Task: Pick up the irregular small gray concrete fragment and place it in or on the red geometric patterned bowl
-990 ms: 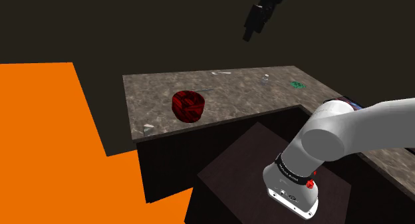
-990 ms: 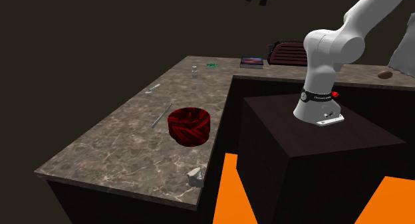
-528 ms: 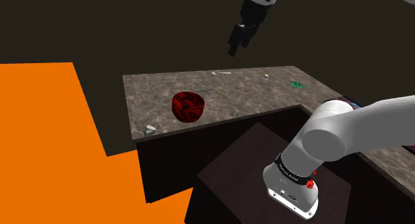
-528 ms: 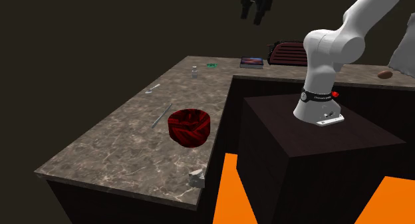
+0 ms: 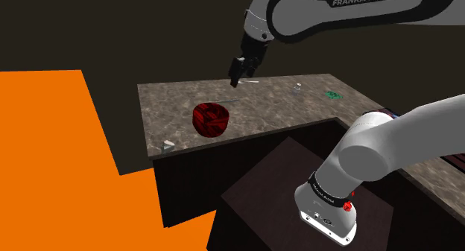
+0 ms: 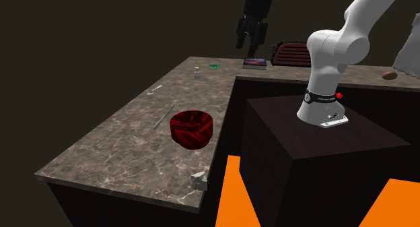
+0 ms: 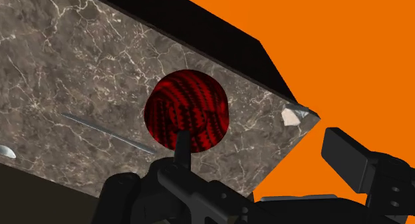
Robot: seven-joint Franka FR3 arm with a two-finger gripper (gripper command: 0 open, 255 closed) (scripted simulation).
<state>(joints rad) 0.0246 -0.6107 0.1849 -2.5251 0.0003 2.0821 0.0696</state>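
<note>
The white arm (image 5: 335,11) reaches in from the top of the shoulder view. Its jaws are released, fingers standing apart with nothing between them, up in the air over the bench (image 5: 171,108). The red patterned bowl (image 5: 211,118) sits on the marbled top just left of centre in that view, and in the wrist view it lies straight ahead of the fingers. A thin metal rod (image 6: 161,116) lies near the bowl. The small grey fragment (image 5: 167,145) rests at the very corner of the bench, below and left of the bowl, close to the edge and well apart from the jaws.
</note>
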